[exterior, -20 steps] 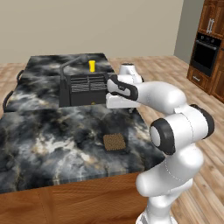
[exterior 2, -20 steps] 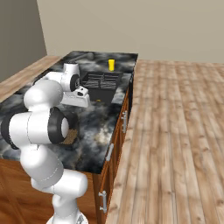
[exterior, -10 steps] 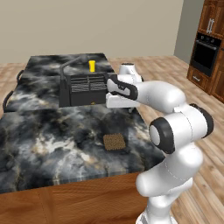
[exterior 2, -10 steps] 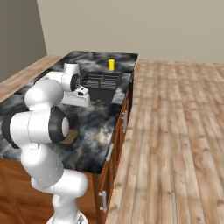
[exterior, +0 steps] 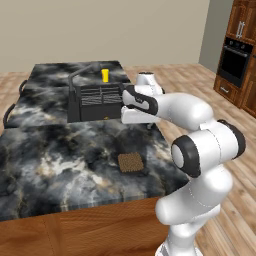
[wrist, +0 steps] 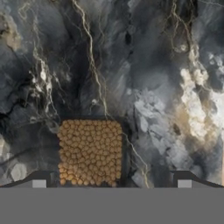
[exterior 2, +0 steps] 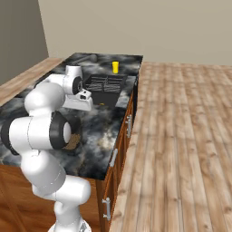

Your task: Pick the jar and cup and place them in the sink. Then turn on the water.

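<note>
On the counter, jar: the short brown speckled grainy jar (exterior: pixel 130 162) sat alone on the dark marbled stone, near the front edge and well apart from the basin; from the hand camera it appeared as a granular orange-brown block (wrist: pixel 90 152) between the two dark finger tips.
At the far end, cup: the small bright yellow cup (exterior: pixel 105 75) stood beyond the basin, beside the grey tap (exterior: pixel 80 75); it also showed from the right (exterior 2: pixel 115 67).
Sink: the large black rectangular recessed sink (exterior: pixel 75 110) lay between jar and cup, with a grey wire rack (exterior: pixel 100 94) across its far part; no water ran.
Gripper: the white arm's two-finger gripper (wrist: pixel 111 183) had its jaws spread wide, holding nothing, and looked down at the jar.
Risk: the jar looked wide, so a descent off centre would likely land a tip on its rim and shove or tip it; its grainy upper part could slip under a shallow grip.
Risk at edge: the jar sat close to the dark marbled counter (exterior: pixel 45 150) front edge, so a sideways push might send it to the floor.
Open room: bare stone lay around the jar, and the path towards the sink looked free, though the wire rack narrowed the open drop area.
</note>
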Robot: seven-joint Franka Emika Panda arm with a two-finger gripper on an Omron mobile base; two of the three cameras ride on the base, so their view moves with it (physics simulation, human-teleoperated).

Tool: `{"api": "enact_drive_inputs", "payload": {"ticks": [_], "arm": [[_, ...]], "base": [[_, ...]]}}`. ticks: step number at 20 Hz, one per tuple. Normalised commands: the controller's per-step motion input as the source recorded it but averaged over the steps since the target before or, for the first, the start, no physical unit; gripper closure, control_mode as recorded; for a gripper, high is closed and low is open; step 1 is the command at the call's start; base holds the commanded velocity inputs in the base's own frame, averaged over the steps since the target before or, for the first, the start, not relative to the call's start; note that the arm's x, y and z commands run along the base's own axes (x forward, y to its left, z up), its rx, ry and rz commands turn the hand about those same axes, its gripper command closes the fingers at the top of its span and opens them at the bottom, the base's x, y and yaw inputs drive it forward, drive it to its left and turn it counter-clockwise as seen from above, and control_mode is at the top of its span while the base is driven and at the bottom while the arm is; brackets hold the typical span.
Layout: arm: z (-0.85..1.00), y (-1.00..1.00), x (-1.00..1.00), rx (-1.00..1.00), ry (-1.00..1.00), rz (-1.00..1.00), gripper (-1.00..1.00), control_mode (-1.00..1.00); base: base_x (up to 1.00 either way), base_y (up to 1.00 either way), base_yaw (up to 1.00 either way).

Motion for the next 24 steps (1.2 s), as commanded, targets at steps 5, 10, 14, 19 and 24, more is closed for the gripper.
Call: {"api": "enact_drive_inputs", "payload": {"ticks": [5, 10, 14, 19, 24], "arm": [[0.00, 0.00, -0.12, 0.00, -0.02, 0.00, -1.00, -1.00], [0.00, 0.00, -0.15, 0.00, -0.05, 0.00, -1.00, -1.00], [0.00, 0.00, -0.02, 0.00, -0.06, 0.00, -1.00, -1.00], [-0.03, 0.00, 0.00, 0.00, -0.03, 0.00, -1.00, -1.00], [-0.13, 0.00, 0.00, 0.00, 0.00, 0.00, -1.00, -1.00]], "base": [[0.00, 0.00, 0.00], [0.00, 0.00, 0.00], [0.00, 0.00, 0.00], [0.00, 0.00, 0.00], [0.00, 0.00, 0.00]]}}
